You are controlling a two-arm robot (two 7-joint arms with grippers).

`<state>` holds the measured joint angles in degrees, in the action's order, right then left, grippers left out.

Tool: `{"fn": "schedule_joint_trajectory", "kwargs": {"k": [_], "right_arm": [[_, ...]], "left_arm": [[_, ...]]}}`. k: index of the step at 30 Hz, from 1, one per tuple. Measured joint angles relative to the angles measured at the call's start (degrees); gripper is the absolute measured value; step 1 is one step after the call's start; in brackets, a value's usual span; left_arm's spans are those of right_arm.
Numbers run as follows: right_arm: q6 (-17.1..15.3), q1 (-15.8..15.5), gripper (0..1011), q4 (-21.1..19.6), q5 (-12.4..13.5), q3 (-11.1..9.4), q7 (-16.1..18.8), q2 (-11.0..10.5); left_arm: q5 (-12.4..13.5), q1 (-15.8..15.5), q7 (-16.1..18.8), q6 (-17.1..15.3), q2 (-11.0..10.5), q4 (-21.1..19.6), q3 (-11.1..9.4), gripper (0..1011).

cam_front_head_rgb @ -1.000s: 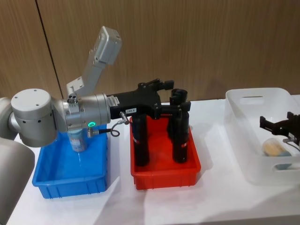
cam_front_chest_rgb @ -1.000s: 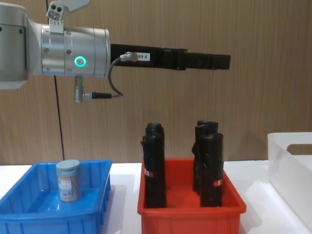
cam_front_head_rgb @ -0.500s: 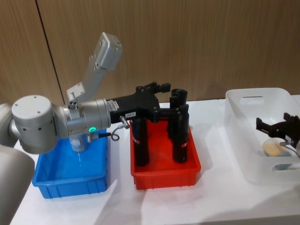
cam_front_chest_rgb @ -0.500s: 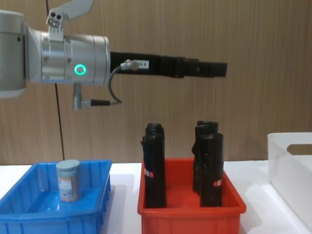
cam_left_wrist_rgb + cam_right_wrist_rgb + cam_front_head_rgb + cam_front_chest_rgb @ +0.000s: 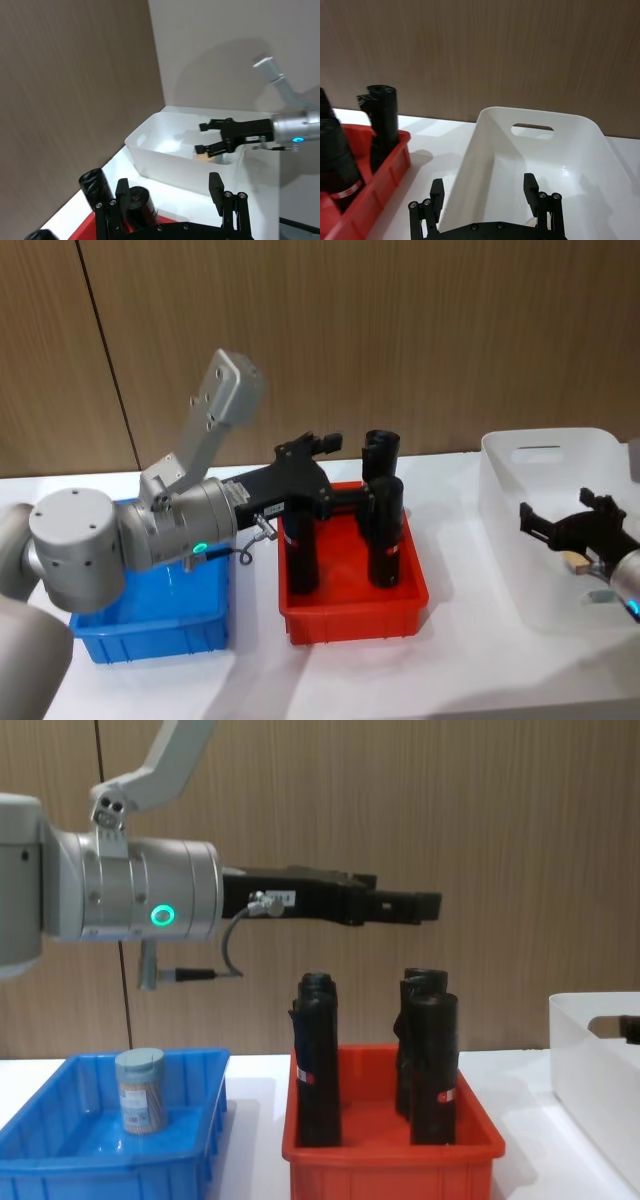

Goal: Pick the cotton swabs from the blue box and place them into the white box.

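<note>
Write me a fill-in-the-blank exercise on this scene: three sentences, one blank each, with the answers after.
1. On the robot's left, the cotton swabs jar stands upright in the ___ box.
2. The left claw, open, is held above the black cylinders that stand in the ___ bin.
3. The right claw hangs open and empty over the ___ box.

Missing words: blue, red, white.
</note>
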<state>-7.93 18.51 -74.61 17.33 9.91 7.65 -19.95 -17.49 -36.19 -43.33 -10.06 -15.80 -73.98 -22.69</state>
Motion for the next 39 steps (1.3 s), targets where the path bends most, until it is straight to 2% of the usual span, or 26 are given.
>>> {"fn": "schedule_joint_trajectory", "kwargs": {"k": [18,28,29,39], "right_arm": [[3.25,-10.38,1002,-14.31,-0.47,1.68,-2.06,0.35],[4.64,-14.87,1001,-20.47,-0.69,2.38,-2.97,0.5],[5.05,-16.07,1002,-22.13,-0.78,2.56,-3.18,0.53],[5.97,-19.19,1002,-26.39,-0.89,3.05,-3.83,0.63]], "left_arm": [[1.94,7.26,13.72,3.0,-2.0,-6.17,-1.09,1004],[2.89,10.84,20.5,4.47,-2.97,-9.23,-1.62,1004],[3.06,11.46,21.66,4.74,-3.13,-9.78,-1.72,1004],[4.07,15.42,29.0,6.33,-4.18,-13.08,-2.31,1004]]}}
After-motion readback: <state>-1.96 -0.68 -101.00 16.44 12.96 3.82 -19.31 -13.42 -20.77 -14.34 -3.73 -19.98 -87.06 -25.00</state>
